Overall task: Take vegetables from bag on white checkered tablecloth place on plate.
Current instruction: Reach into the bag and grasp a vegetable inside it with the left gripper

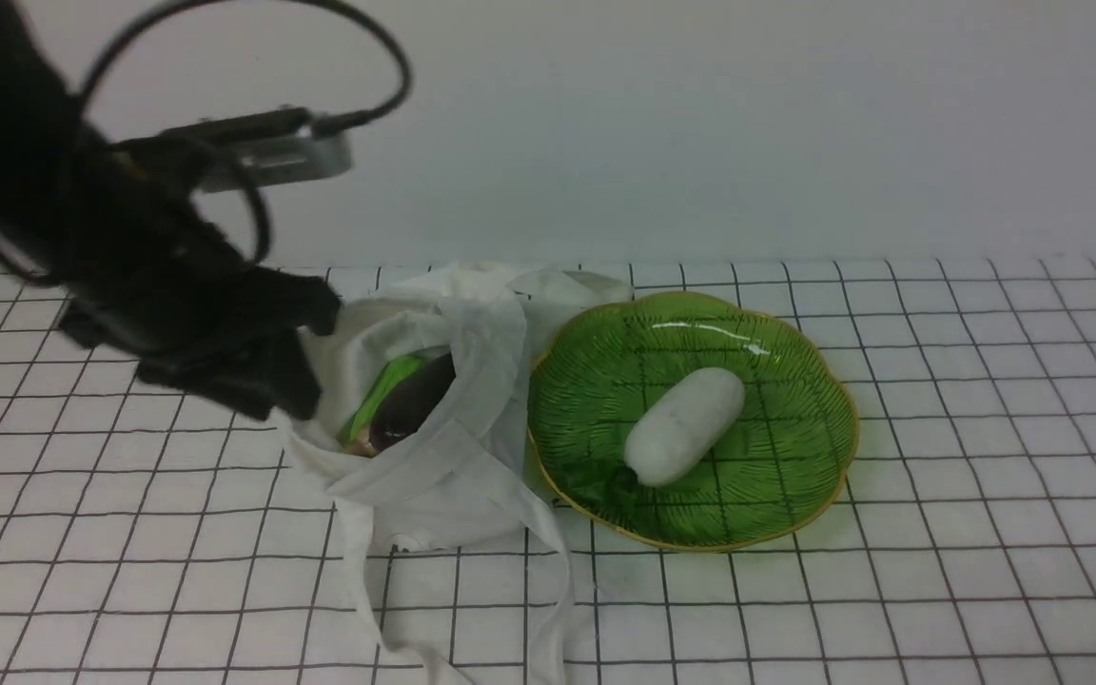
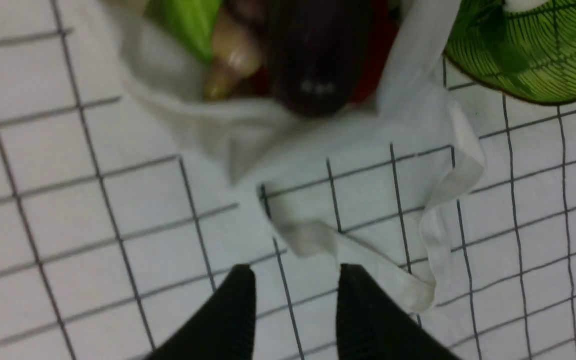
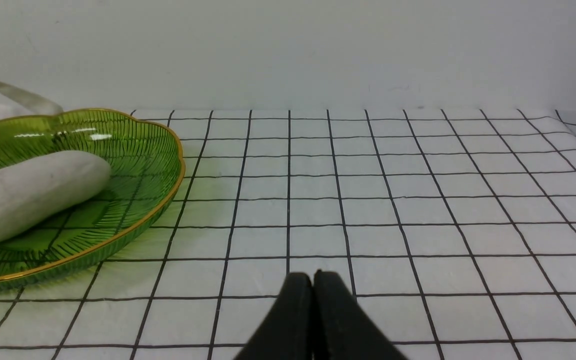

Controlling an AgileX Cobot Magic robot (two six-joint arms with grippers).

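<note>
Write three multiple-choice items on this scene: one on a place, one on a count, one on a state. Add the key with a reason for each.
1. Where does the white oblong vegetable lie?
A. in the bag
B. on the plate
C. on the bare tablecloth

2. How many vegetables lie on the plate?
A. one
B. two
C. three

3. How does the right gripper stand?
A. wide open
B. shut on a vegetable
C. shut, holding nothing

Key:
1 B: it rests on the green glass.
2 A: only the white one is there; the eggplant lies in the bag.
3 C: its fingertips touch, with only tablecloth beyond them.
</note>
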